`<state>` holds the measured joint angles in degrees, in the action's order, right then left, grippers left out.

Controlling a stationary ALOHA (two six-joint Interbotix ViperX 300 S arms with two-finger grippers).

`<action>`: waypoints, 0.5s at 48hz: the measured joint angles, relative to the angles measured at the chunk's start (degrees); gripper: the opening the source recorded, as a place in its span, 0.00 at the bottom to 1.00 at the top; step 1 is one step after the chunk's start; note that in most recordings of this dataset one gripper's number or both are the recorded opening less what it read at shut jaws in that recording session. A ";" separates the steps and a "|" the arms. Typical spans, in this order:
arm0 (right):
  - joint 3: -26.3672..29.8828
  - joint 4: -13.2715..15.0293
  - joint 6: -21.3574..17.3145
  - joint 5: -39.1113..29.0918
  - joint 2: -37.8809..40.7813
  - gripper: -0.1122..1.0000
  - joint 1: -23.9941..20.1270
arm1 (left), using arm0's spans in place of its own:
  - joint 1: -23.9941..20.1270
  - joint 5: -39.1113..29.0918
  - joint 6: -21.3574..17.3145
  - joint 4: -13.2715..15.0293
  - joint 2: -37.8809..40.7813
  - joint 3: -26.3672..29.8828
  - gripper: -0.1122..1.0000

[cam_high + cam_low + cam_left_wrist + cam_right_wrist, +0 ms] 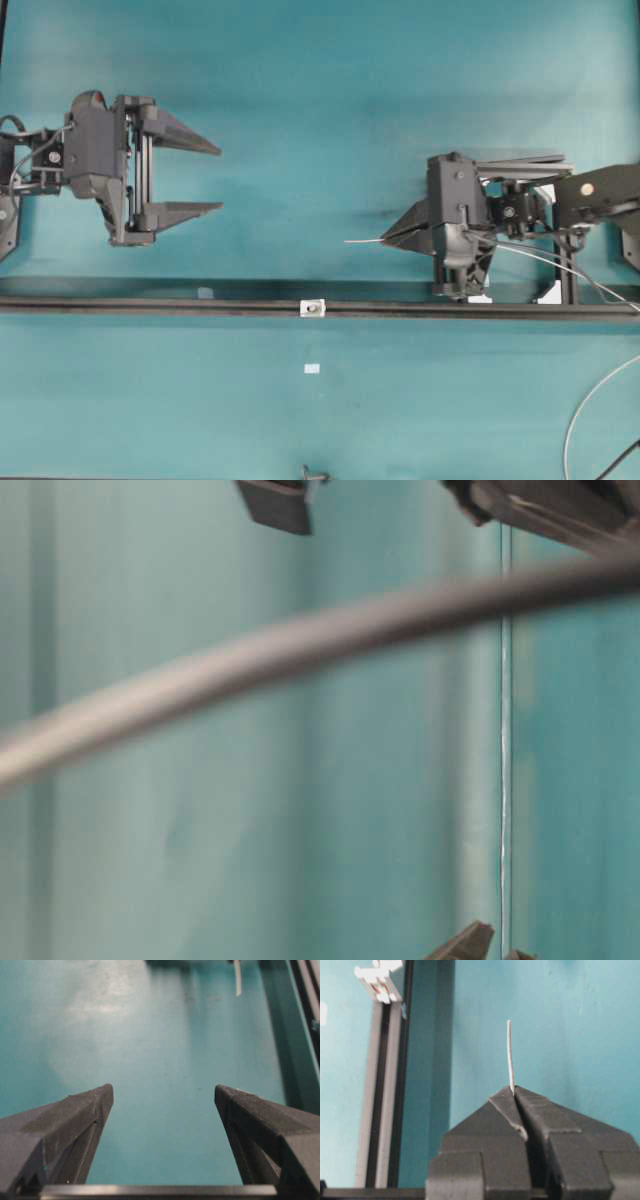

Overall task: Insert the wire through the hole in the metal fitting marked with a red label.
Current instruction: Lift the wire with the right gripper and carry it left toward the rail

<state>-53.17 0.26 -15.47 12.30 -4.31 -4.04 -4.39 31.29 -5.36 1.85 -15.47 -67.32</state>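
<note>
Right gripper (384, 240) clamped shut on the thin, stiff pale grey wire (362, 241), a short free end poking out past the fingertips toward the left of the overhead view. Left gripper (220, 179) spread wide, holding nothing, hovering well apart over bare teal mat. Target sitting below and left of the wire tip: the tiny pale silver squarish metal fitting (313, 308) on the long dark rail (150, 304), its dark centre hole (314, 309) barely visible; red mark seen on it from the right wrist view. Judged still at the approach stage, tip not yet near the opening. Best done slowly: bring the tip in line with the hole first, then advance straight along the wire's own axis, watching for bending against the bracket face. Only 1 short length projecting, so little sideways whip expected.
</note>
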 measured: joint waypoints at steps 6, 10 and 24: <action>0.00 0.00 0.26 -1.76 -2.72 0.11 0.00 | -0.88 0.00 -0.18 0.00 -0.09 0.09 0.57; -0.18 0.09 0.26 -2.46 -3.96 0.11 0.00 | -1.23 0.00 -0.35 0.00 -0.09 0.35 0.57; -2.46 0.18 -0.09 -1.76 -6.68 0.11 0.00 | -1.49 0.00 0.00 -0.09 -1.41 1.32 0.57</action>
<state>-55.63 0.44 -15.56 10.55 -10.99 -4.04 -5.89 31.29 -5.36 1.76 -16.88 -66.01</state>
